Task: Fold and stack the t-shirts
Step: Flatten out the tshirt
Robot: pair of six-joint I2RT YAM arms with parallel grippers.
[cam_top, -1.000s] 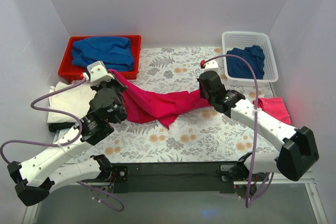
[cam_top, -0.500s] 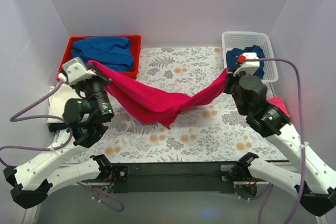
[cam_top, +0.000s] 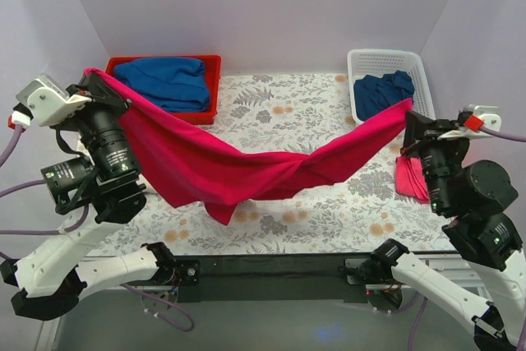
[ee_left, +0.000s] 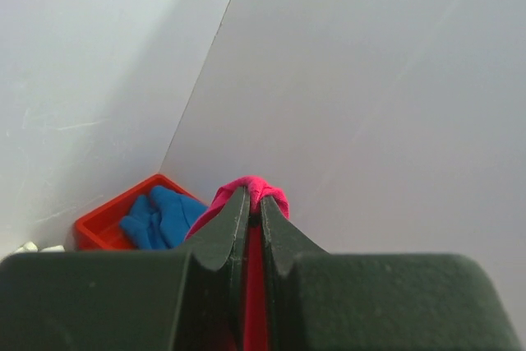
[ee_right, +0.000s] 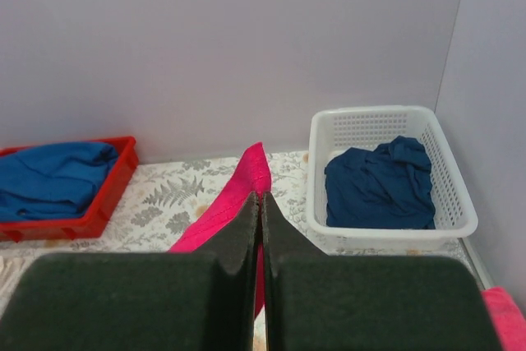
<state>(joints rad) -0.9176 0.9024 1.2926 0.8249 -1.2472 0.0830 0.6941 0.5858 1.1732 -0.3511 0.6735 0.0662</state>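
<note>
From above, the crimson shirt (cam_top: 238, 172) hung as a twisted sling between the two raised arms, its middle sagging low over the floral bench (cam_top: 296, 117); whether it touched the bench I could not tell. The left hand (cam_top: 93, 80), high at the far left beside the red tray (cam_top: 123, 62), was clamped on one end. The right hand (cam_top: 410, 114), just in front of the basket (cam_top: 386, 54), was clamped on the other. A blue shirt (cam_top: 164, 80) lay in the tray, a navy shirt (cam_top: 382, 92) in the basket, and a pink shirt (cam_top: 408, 178) on the bench by the right arm.

In the left wrist view, the fingers (ee_left: 223, 232) pinched crimson cloth, with a bunch poking past their tips; the tray sat below to the left.

In the right wrist view, the fingers (ee_right: 242, 223) were pressed together on a crimson strip running down towards the bench, with the basket to its right and the tray to its left.
</note>
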